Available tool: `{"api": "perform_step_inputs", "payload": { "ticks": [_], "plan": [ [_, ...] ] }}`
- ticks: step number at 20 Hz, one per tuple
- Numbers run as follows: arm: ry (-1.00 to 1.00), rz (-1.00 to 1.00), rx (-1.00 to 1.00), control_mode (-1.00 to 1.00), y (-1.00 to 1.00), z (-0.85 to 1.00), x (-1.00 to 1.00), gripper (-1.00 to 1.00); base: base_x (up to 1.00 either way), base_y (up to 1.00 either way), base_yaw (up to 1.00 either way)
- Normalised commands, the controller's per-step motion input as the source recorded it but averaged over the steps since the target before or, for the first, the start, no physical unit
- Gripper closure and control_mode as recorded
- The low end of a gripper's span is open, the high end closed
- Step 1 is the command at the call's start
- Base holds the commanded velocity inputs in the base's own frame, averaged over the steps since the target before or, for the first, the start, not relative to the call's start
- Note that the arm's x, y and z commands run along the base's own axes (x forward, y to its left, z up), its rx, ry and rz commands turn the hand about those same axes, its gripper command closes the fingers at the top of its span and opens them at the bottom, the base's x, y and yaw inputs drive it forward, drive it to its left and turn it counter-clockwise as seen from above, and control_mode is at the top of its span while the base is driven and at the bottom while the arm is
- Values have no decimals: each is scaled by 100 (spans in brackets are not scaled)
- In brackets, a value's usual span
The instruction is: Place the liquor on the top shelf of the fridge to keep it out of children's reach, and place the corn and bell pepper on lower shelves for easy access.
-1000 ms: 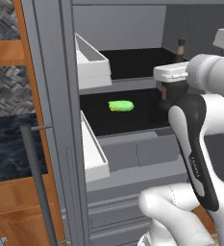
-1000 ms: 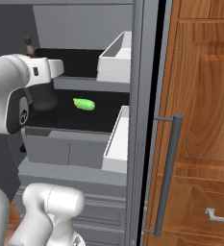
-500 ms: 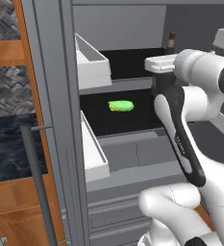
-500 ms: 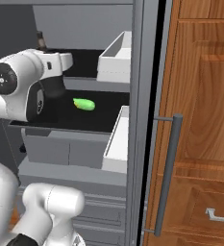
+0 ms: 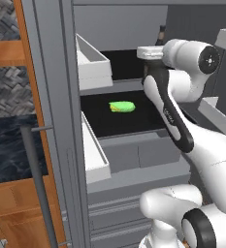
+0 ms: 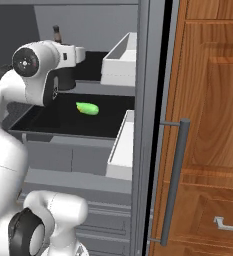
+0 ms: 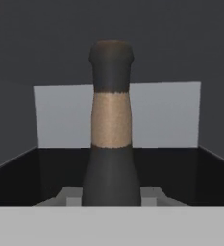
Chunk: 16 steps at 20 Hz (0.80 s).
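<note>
The liquor (image 7: pixel 111 144), a dark bottle with a tan band on its slim neck, stands upright between my fingertips. My gripper (image 7: pixel 111 201) is shut on its lower body. The liquor's neck (image 5: pixel 160 35) (image 6: pixel 57 34) rises behind my white hand, inside the open grey fridge (image 5: pixel 51 72), at the level of the top shelf (image 5: pixel 125 65) (image 6: pixel 94 62). The green corn (image 5: pixel 121 106) (image 6: pixel 87 108) lies on the lower shelf (image 5: pixel 129 127) (image 6: pixel 63 125) beneath. The bell pepper is out of view.
White door bins (image 5: pixel 92 63) (image 6: pixel 120 57) jut out beside both shelves, with lower ones (image 5: pixel 95 155) (image 6: pixel 120 145) beneath. A long grey bar handle (image 5: pixel 37 184) (image 6: pixel 175 180) hangs on each door. Grey drawers (image 5: pixel 138 155) sit under the corn's shelf.
My arm has lifted the liquor from the height of the corn's shelf up to the top shelf and swung it inward. The corn has not moved.
</note>
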Motion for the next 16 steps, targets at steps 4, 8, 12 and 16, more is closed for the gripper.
{"api": "perform_step_inputs", "payload": {
  "ticks": [4, 8, 12, 16],
  "plan": [
    [1, 0, 0, -100, 0, 0, 69, 100, 0, 0, 0],
    [-4, 0, 0, -100, 0, 0, 57, 100, 0, 0, 0],
    [-8, 0, 0, -100, 0, 0, 53, 100, 0, 0, 0],
    [-4, 0, 0, -100, 0, 0, 55, 100, 0, 0, 0]
  ]
}}
